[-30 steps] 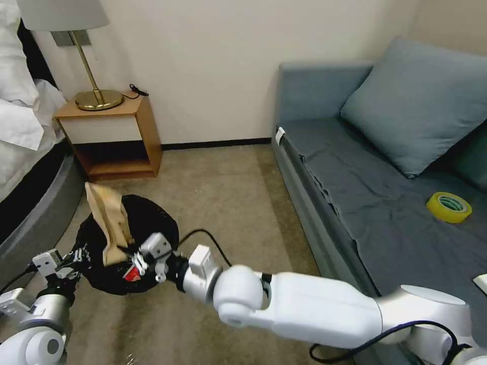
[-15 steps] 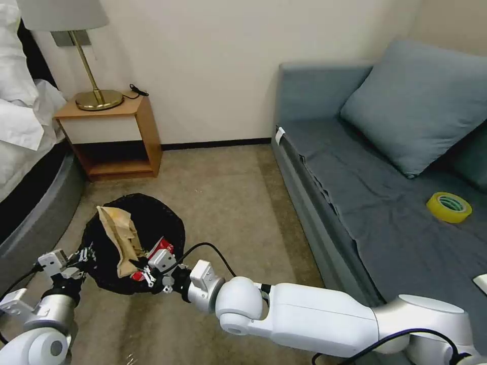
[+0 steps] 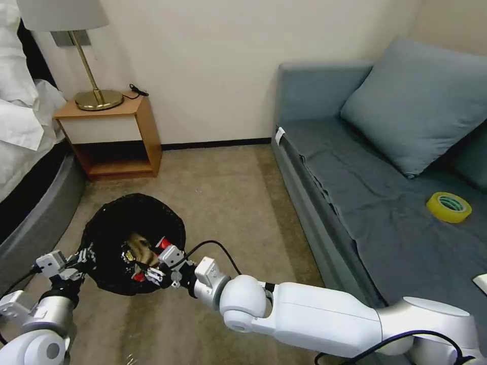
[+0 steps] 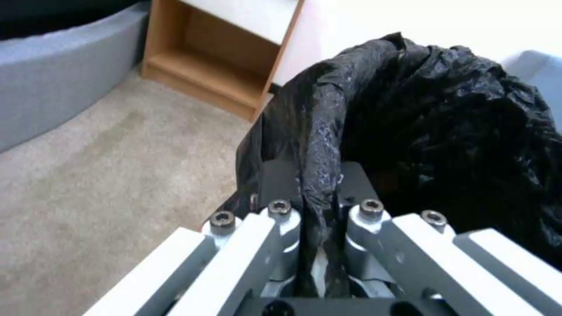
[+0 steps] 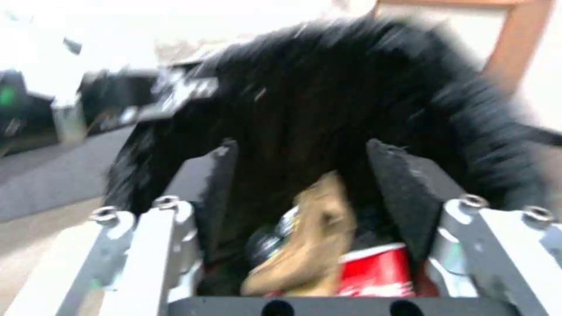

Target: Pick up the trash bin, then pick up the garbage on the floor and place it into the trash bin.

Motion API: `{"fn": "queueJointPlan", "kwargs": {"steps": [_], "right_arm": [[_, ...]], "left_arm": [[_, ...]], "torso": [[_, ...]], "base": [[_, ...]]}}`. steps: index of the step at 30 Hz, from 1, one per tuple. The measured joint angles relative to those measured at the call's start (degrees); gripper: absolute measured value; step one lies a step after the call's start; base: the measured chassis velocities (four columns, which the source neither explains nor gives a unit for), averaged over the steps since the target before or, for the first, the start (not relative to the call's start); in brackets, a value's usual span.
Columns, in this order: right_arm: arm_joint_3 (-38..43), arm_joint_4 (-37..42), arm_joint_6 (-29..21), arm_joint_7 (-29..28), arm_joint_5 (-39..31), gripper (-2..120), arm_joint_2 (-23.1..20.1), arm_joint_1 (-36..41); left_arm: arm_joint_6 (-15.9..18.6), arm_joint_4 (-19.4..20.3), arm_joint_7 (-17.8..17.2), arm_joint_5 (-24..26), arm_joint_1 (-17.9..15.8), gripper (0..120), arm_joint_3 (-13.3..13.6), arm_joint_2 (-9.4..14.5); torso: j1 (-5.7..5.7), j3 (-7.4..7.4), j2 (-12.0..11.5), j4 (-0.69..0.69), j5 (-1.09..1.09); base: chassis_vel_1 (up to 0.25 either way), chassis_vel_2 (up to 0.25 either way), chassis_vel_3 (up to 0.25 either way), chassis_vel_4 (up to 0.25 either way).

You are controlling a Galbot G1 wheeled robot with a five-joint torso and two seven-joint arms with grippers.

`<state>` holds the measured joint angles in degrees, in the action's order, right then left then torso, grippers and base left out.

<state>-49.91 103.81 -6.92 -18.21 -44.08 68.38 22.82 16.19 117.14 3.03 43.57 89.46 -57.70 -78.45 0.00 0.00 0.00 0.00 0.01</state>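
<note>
Low at front left over the carpet floor [image 3: 228, 192]: trash bin [image 3: 133, 223], round, crinkled black bag [image 4: 445, 114] folded over rim, held off to the left side by left gripper [image 3: 81, 256]. Left gripper clamped on a fold of the bag rim, pinch clear in left wrist view [image 4: 319, 210]. Inside bin: garbage — crumpled tan paper scrap [image 3: 141, 248] lying down in the bag, red-and-white carton [image 3: 163, 244] touching it; same pair seen in right wrist view, paper [image 5: 310, 245] across carton [image 5: 375, 272]. Right gripper [image 3: 161, 267] at bin's near rim, jaws spread apart, nothing between them, black pads [image 5: 410, 193] either side of the opening. Right wrist view blurred.

Around: wooden nightstand [image 3: 122, 137] behind bin, brass lamp [image 3: 91, 76] on it, bed [image 3: 30, 167] at far left. Grey sofa [image 3: 365, 182] at right, cushion [image 3: 421, 101] on it, yellow tape roll [image 3: 449, 207] on the seat, well apart from bin. Right arm [image 3: 314, 314] crossing the foreground, covering floor near the sofa.
</note>
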Motion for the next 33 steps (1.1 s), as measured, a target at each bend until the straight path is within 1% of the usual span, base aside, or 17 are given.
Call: {"fn": "queueJointPlan", "kwargs": {"steps": [1,2,6,7,9,10,11,12,15,16,18,22,25,29,30,32,33], "right_arm": [[0.67,0.70,0.32,-0.09,-0.12,67,-0.95,-0.63],[0.67,0.70,0.32,-0.09,-0.12,67,-0.95,-0.63],[3.36,2.85,0.86,-0.38,-0.21,84,-4.45,-1.52],[3.36,2.85,0.86,-0.38,-0.21,84,-4.45,-1.52],[4.14,3.36,0.92,-0.59,-0.27,93,-5.23,-1.45],[4.69,3.65,0.95,-0.76,-0.30,95,-5.70,-1.35],[4.69,3.65,0.95,-0.76,-0.30,95,-5.70,-1.35],[5.91,4.37,1.01,-0.92,-0.30,99,-6.81,-0.81],[7.81,5.06,1.05,-0.98,0.47,100,-8.31,1.07],[7.81,5.06,1.05,-0.98,0.47,100,-8.31,1.07],[9.21,5.73,1.05,-0.98,1.95,100,-9.50,3.45],[11.68,6.78,1.02,-0.90,3.64,100,-11.43,6.62],[12.79,7.07,1.02,-0.85,4.28,100,-12.02,7.97],[14.97,7.71,1.02,-0.59,5.43,100,-12.96,10.39],[15.49,7.90,1.02,-0.54,5.61,100,-13.21,10.96],[17.26,8.93,0.95,-0.37,6.02,100,-14.30,12.75],[17.26,8.93,0.95,-0.37,6.02,100,-14.30,12.75]], "left_arm": [[0.51,-0.18,-1.14,0.95,-0.06,4,0.25,0.09],[0.51,-0.18,-1.14,0.95,-0.06,4,0.25,0.09],[2.65,-1.03,-5.40,4.66,-0.47,4,1.53,-0.04],[2.65,-1.03,-5.40,4.66,-0.47,4,1.53,-0.04],[3.22,-1.44,-6.94,5.93,-0.68,4,2.06,-0.16],[3.49,-1.73,-7.75,6.55,-0.81,4,2.29,-0.22],[3.49,-1.73,-7.75,6.55,-0.81,4,2.29,-0.22],[3.99,-2.83,-9.76,8.49,-1.23,4,3.04,-0.35],[4.90,-5.58,-12.83,12.48,-2.04,4,4.33,-0.36],[4.90,-5.58,-12.83,12.48,-2.04,4,4.33,-0.36],[5.31,-7.89,-13.83,13.84,-2.60,4,5.24,-0.36],[5.72,-9.76,-14.11,14.42,-3.15,4,6.16,-0.26],[5.79,-10.38,-14.03,14.35,-3.42,4,6.42,-0.17],[5.84,-10.68,-12.71,13.40,-3.54,4,6.73,0.03],[5.85,-10.58,-12.17,13.12,-3.52,7,6.76,0.05],[5.78,-9.49,-10.68,12.03,-3.18,16,6.81,0.08],[5.78,-9.49,-10.68,12.03,-3.18,16,6.81,0.08]], "torso": [[0.00,0.00,0.00,0.01,-0.01],[0.00,0.00,0.00,0.01,-0.01],[0.00,0.00,0.00,-0.01,0.00],[0.00,0.00,0.00,-0.01,0.00],[0.00,0.00,0.00,-0.01,0.00],[0.00,0.00,0.00,-0.01,-0.01],[0.00,0.00,0.00,-0.01,-0.01],[0.00,0.00,0.00,-0.01,0.00],[0.00,0.00,0.00,-0.01,0.00],[0.00,0.00,0.00,-0.01,0.00],[0.00,0.00,0.00,-0.01,0.00],[0.00,0.00,0.00,0.00,0.00],[0.00,0.00,0.00,-0.01,0.00],[0.00,0.00,0.00,0.00,0.00],[0.00,0.00,0.00,0.00,0.00],[0.00,0.00,0.00,0.00,0.00],[0.00,0.00,0.00,0.00,0.00]], "base": [[0.000,0.000,0.000,0.000],[0.000,0.000,0.000,0.000],[0.000,0.000,0.000,0.000],[0.000,0.000,0.000,0.000],[0.000,0.000,0.000,0.000],[0.000,0.000,0.000,0.000],[0.000,0.000,0.000,0.000],[0.000,0.000,0.000,0.000],[0.000,0.000,0.000,0.000],[0.000,0.000,0.000,0.000],[0.000,0.000,0.000,0.000],[0.000,0.000,0.000,0.000],[0.000,0.000,0.000,0.000],[0.000,0.000,0.000,0.000],[0.000,0.000,0.000,0.000],[0.000,0.000,0.000,0.000],[0.000,0.000,0.000,0.000]]}}
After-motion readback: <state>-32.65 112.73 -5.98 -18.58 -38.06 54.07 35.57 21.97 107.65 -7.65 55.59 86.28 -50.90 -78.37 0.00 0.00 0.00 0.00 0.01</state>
